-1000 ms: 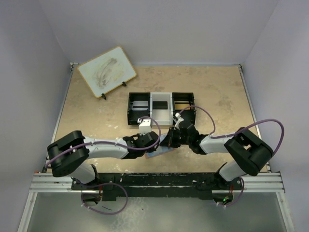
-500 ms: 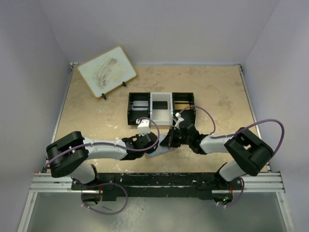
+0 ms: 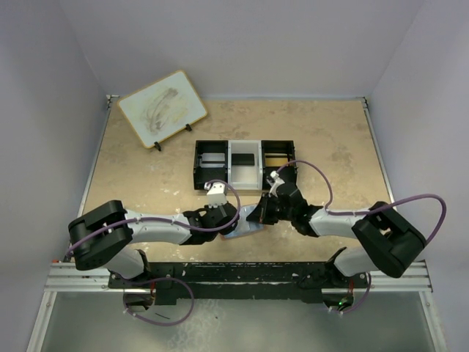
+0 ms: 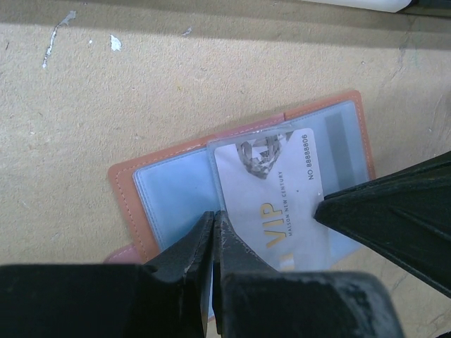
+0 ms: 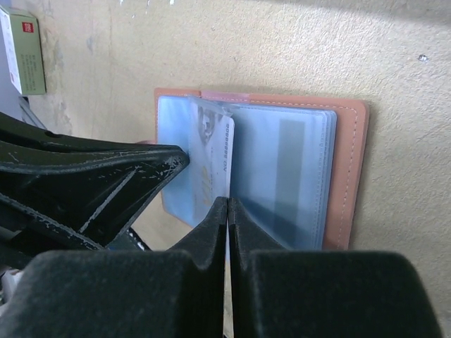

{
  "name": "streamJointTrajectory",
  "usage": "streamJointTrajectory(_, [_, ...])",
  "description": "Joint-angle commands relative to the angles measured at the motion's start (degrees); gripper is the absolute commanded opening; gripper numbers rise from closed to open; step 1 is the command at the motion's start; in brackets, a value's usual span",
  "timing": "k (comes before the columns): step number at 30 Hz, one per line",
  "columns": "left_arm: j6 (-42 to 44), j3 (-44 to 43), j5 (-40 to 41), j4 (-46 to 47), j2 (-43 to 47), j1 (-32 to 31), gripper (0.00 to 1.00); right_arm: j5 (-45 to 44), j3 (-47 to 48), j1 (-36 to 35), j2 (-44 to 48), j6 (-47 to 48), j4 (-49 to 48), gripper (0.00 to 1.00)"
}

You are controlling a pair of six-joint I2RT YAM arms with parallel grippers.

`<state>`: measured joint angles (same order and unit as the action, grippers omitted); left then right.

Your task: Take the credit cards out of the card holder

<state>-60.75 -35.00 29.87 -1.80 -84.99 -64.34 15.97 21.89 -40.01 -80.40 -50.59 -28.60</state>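
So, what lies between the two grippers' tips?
A white VIP card in the open card holder, as the left wrist view shows, from left gripper to right gripper.

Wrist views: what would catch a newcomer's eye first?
A white VIP card tilts up from the blue sleeves of the open brown holder, which lies flat on the tan table. Both pincers crowd it from opposite sides: the left pincer is shut at the card's left edge, and the right pincer appears shut on its other edge.
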Motion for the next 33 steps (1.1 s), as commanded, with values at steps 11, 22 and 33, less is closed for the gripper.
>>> streamJointTrajectory(11, [0.59,2.04,-0.63,-4.36,-0.53,-0.17,0.0,-2.02,1.89,2.2,0.84,5.81,6.2,0.0])
streamJointTrajectory(22, [0.84,2.04,-0.86,-3.87,-0.63,-0.18,0.0,8.5,2.19,2.25,-3.12,3.71,-4.88,0.25])
streamJointTrajectory(33, [0.9,1.91,-0.69,-4.34,-0.44,-0.18,0.0,8.53,-0.08,2.3,-5.26,-0.3,-9.66,0.0])
